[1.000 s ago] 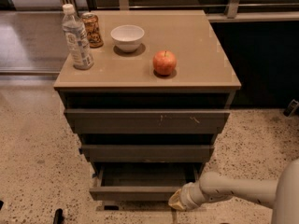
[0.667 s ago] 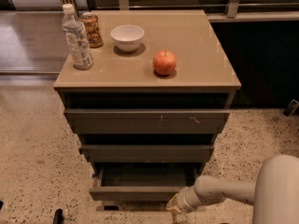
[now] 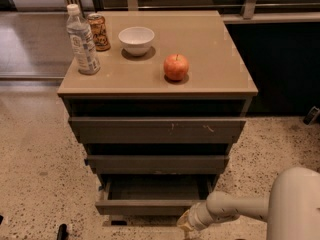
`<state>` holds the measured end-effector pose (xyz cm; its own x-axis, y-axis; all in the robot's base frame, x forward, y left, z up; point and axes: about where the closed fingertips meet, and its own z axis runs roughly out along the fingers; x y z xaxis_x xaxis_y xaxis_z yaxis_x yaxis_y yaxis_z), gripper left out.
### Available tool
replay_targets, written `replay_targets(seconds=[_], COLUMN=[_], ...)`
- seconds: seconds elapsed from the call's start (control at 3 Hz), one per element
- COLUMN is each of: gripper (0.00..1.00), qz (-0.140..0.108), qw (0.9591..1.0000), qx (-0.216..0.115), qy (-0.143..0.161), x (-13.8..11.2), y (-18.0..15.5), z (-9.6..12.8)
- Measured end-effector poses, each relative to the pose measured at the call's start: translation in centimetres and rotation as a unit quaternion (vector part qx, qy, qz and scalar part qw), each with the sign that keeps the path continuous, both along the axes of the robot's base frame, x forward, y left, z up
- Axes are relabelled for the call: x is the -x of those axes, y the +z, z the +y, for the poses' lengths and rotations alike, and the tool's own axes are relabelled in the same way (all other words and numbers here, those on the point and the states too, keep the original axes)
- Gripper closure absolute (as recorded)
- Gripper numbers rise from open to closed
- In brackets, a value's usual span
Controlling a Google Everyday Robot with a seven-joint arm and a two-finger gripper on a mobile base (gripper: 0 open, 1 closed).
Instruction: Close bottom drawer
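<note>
The bottom drawer (image 3: 145, 206) is the lowest of the cabinet's three dark grey-brown fronts. It stands pulled out, with its shallow dark interior showing. My gripper (image 3: 184, 224) is low at the frame's bottom edge, just in front of the drawer front's right part. The white arm reaches in from the lower right. The gripper's tips are in view just above the frame edge.
The middle drawer (image 3: 157, 163) and the top drawer (image 3: 157, 129) with white scratch marks stick out slightly. On the cabinet top (image 3: 220, 59) stand a water bottle (image 3: 82, 41), a can (image 3: 98, 32), a white bowl (image 3: 136, 39) and an apple (image 3: 176, 66). Speckled floor surrounds the cabinet.
My gripper has moved a little left and lower along the bottom drawer's front. The arm's upper part has come further into view at the right. The drawer looks unchanged.
</note>
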<state>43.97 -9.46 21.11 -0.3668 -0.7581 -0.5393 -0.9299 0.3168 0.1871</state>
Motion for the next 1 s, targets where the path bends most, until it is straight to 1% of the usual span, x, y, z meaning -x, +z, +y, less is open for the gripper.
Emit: replay_targets(seconds=[0.33,0.67,1.0], gripper=[1.0,1.0,1.0], qz=[-0.046,-0.106,-0.106], qw=[0.9989,0.9942,0.9942], qx=[-0.004,-0.018,-0.018], qy=[0.0,0.009,0.009], x=[-1.1,-3.0,-3.0], y=[-1.7,-3.7,-3.7], z=[0.1,0.7,0.7])
